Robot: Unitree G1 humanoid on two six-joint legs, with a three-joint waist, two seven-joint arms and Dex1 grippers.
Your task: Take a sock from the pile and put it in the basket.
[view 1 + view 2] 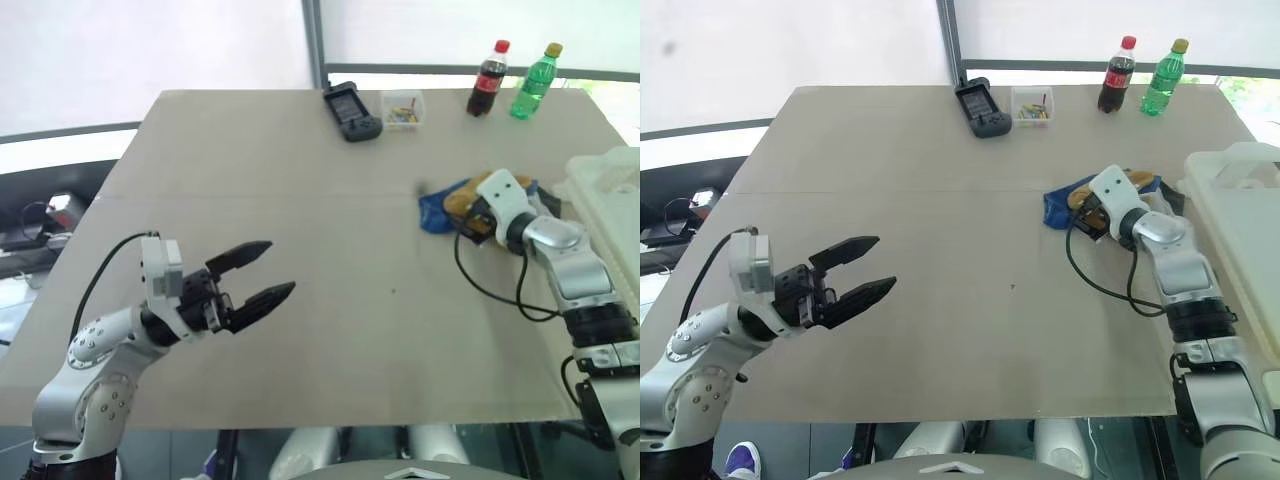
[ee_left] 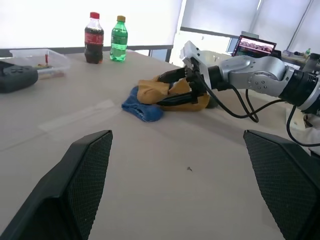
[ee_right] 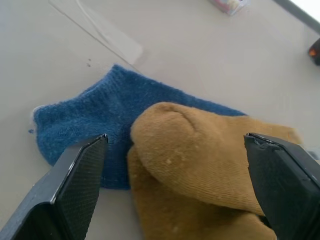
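1. Right claw (image 2: 181, 89) sits at the pile (image 1: 455, 205) with its black fingers spread wide, straddling the mustard-yellow sock (image 3: 200, 150); nothing is gripped yet.
2. Pile lies on the bench (image 1: 300, 180) toward its right side, the yellow sock heaped over a blue sock (image 3: 95, 115). The basket (image 1: 1240, 210) stands just beyond, at the bench's right edge.
3. To take one sock only, I would lower the fingers around the yellow hump and close on its raised fold, keeping clear of the blue fabric beneath.
4. Whether the fingertips already touch cloth is hard to judge from these angles, so close slowly and check that the sock lifts free.
5. Carrying it over the rounded rim calls for a clear lift first.
6. Left claw (image 1: 252, 276) hovers empty over the bench's left side, fingers apart, well away from the pile.
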